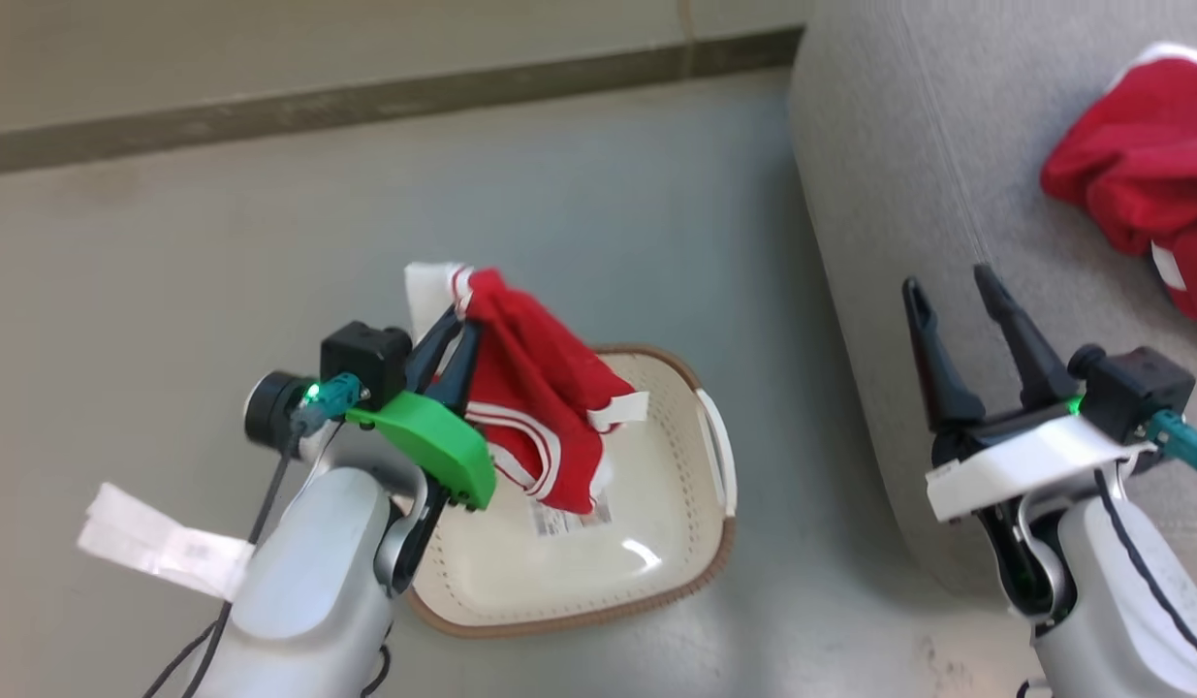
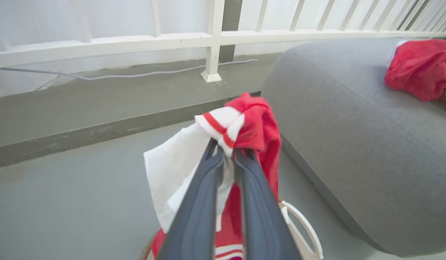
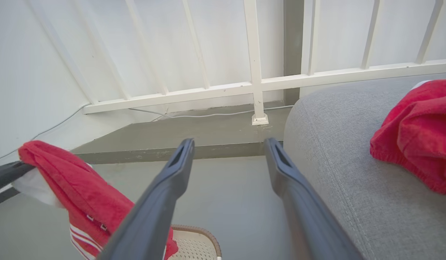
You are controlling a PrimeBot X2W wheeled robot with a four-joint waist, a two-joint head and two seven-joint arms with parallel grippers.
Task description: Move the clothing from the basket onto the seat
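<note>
Carrying step: my left gripper point(image 1: 459, 328), jaws pinched on a red garment point(image 1: 545, 393), holds it above the basket point(image 1: 676, 572); my right gripper point(image 1: 947, 283) stands wide, empty. Next, I judge: swing right over the seat point(image 1: 889, 213), release beside the other garment point(image 1: 1131, 174).

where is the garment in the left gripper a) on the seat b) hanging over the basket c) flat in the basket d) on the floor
b: the left gripper is shut on a red and white garment that hangs from its fingers over the basket. A second garment lies on the seat.
</note>
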